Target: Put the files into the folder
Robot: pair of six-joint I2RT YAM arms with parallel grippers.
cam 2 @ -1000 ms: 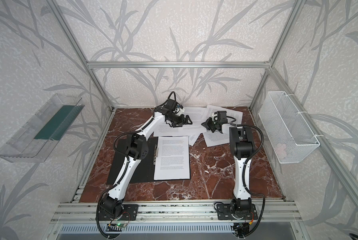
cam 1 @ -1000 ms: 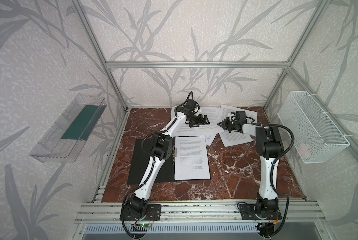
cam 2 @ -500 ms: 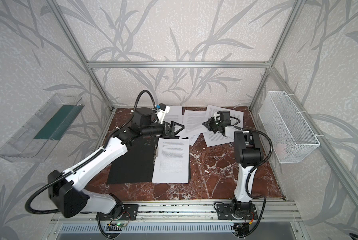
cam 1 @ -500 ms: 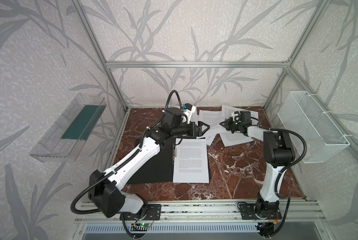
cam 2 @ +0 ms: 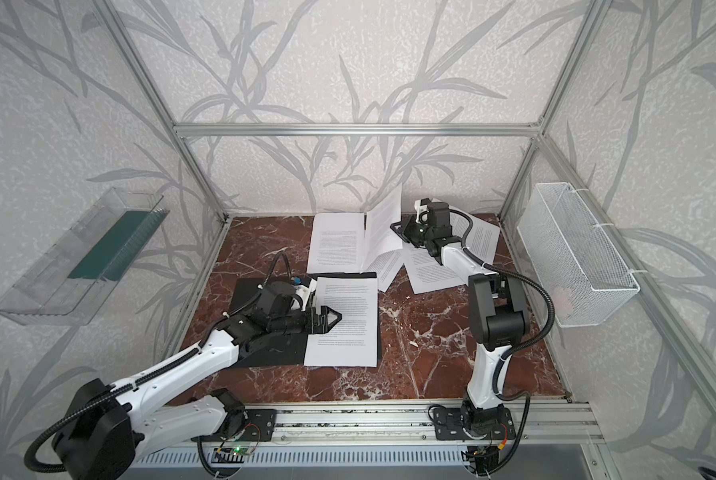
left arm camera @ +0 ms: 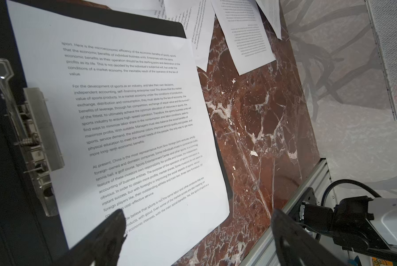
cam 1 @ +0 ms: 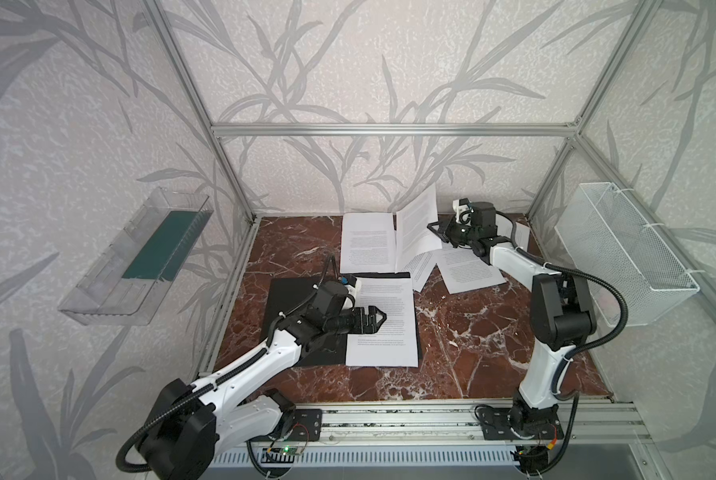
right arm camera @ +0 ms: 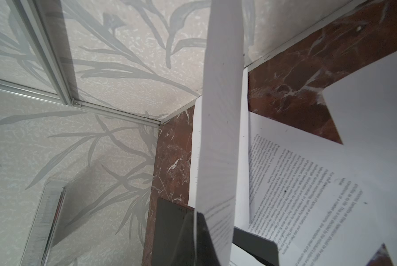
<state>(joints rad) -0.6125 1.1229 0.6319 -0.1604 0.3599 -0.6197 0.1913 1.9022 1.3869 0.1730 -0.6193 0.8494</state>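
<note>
Red-brown marble table [cam 1: 472,332] is carrying the thin folder [cam 1: 285,295], which is lying open with its black inside facing up, on the left half in both top views. One white printed paper sheet [cam 1: 393,299] is resting flat on the folder's right half, its long edge just beside the metal clip bar [left arm camera: 40,138], as the left wrist view is showing.

The left gripper [cam 1: 375,318] is hanging over this sheet with its jaws spread wide and nothing between them; whether the fingertips [left arm camera: 116,216] are touching the paper I cannot tell.

Toward the back wall the remaining files are lying loose: a flat white printed sheet [cam 1: 366,245] at the back centre and more overlapping white sheets [cam 1: 468,266] to its right, some reaching close to the folder's far edge.

The right gripper [cam 1: 435,230] is clamping tight on the edge of one raised white sheet [cam 1: 416,224], which is standing nearly upright above the pile, its free end pointing up toward the back wall. In the right wrist view this sheet [right arm camera: 222,115] is running edge-on away from the black fingers [right arm camera: 199,230].

A clear plastic tray [cam 1: 111,291] is hanging on the left wall and a white wire basket [cam 1: 630,249] on the right wall, both well apart from the papers.
</note>
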